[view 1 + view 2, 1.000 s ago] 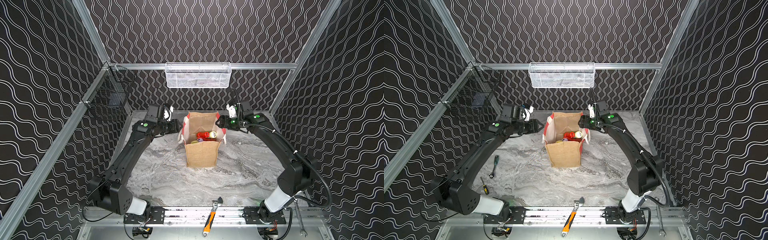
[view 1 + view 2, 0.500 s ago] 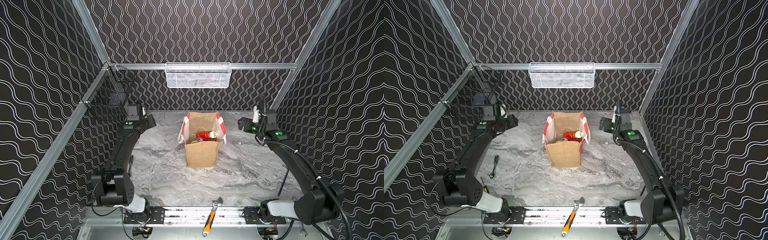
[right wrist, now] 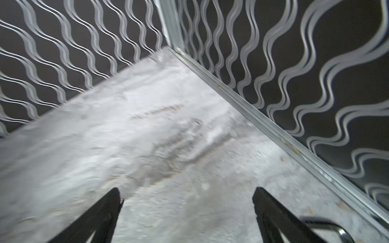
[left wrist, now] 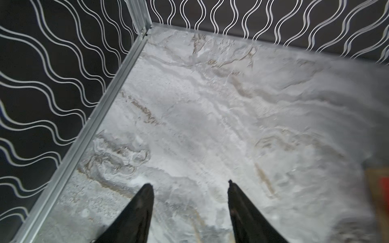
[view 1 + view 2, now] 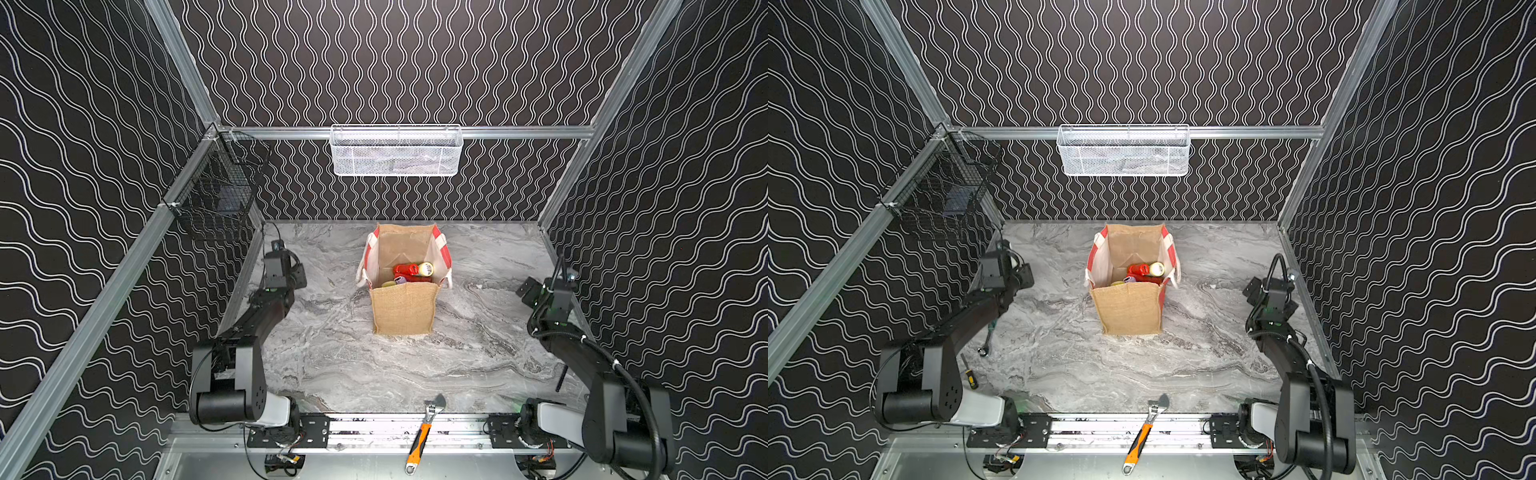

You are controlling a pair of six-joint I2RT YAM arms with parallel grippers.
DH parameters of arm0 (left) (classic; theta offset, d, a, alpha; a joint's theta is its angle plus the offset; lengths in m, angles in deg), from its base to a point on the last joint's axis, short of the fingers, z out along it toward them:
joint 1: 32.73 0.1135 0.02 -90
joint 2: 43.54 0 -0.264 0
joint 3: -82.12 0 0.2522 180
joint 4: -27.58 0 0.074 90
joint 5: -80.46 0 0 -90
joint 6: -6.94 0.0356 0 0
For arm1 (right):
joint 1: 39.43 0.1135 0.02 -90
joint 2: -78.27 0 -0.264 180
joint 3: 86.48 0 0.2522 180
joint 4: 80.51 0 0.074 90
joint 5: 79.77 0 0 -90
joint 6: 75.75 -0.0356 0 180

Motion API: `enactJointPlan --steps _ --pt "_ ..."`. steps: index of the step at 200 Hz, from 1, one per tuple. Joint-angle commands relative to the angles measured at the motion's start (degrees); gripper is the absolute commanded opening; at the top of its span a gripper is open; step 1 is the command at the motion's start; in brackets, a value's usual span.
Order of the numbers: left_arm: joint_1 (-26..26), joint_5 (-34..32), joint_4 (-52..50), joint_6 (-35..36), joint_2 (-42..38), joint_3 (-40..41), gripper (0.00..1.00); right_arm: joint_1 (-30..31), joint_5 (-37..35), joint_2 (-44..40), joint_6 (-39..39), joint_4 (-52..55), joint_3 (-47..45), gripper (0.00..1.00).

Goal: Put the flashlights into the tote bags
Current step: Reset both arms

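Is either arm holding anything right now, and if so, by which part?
Nothing is held. The left gripper and right gripper both show jaws apart, only bare table between them.

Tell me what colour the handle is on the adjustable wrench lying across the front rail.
Orange. The steel-jawed adjustable wrench shows best in both top views.

The flashlights (image 5: 409,270) lie partly hidden inside the tote bag (image 5: 403,307); both wrist views are blurred.

An orange-handled wrench (image 5: 422,436) lies at the counter's (image 5: 353,365) near edge; a white mesh basket (image 5: 396,156) hangs on the far wall, a black wire basket (image 5: 216,199) on the left
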Motion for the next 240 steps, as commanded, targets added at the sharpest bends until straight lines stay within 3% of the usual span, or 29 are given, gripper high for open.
enactJointPlan --steps 1,8,12,14,19,45,78,114,139,152,163,184,198,222,240 --pt "0.16 -0.86 14.87 2.7 -1.11 3.06 0.62 -0.19 -2.23 1.65 0.49 -14.89 -2.05 0.99" --pt "0.16 0.66 15.43 2.89 -1.07 3.12 0.68 -0.19 -2.62 2.37 0.45 -15.28 -2.32 0.99" --pt "0.12 1.14 15.7 3.24 -1.0 3.07 0.82 -0.19 -2.85 2.74 0.58 -15.45 -2.47 0.99" --pt "0.15 1.4 15.67 3.37 -0.92 3.09 0.94 -0.19 -3.1 2.9 0.61 -15.6 -2.56 0.99" --pt "0.09 1.49 15.57 3.31 -1.0 3.01 0.98 -0.18 -3.95 3.19 0.7 -15.86 -2.84 0.99" --pt "-0.1 1.63 18.09 3.21 -2.44 5.17 0.99 -0.19 -5.38 4.53 1.77 -21.99 -5.76 0.99" --pt "-1.26 1.69 22.8 4.73 -3.87 9.68 0.99 -0.1 -1.88 5.8 1.99 -19.42 -4.8 0.99" --pt "-6.02 -0.37 45.76 8.8 -0.26 21.17 0.99 0.28 1.42 7.64 5.1 -35.75 -11.04 0.99" --pt "-6.34 0.98 58.74 9.95 4.74 25.55 0.99 3.6 2.85 9.53 9.82 -39.86 -11.8 0.99" --pt "-6.34 1.38 55.06 9.73 3.58 25.01 0.99 7.42 1.97 11.53 14.19 -44.81 -12.93 0.99" --pt "-6.39 1.62 57.56 10.21 4.49 25.29 0.99 10.01 0.25 13.84 17.33 -50.71 -14.1 0.99" --pt "-6.34 0.79 57.91 9.67 4.54 25.54 0.99 10.35 2.07 15.5 18.03 -53.72 -15.76 1.0" --pt "-6.34 1.13 52.49 9.53 4.11 23.42 0.99 10.41 2.05 18.27 19.1 -58.14 -15.58 1.0" --pt "-6.43 1.33 52.92 9.96 4.35 23.13 0.99 9.87 2.17 16.24 17.0 -50.02 -13.42 1.0" --pt "-6.5 1.13 53.01 9.97 4.28 23.21 0.99 9.02 3.24 17.23 17.17 -52.13 -13.48 1.0"
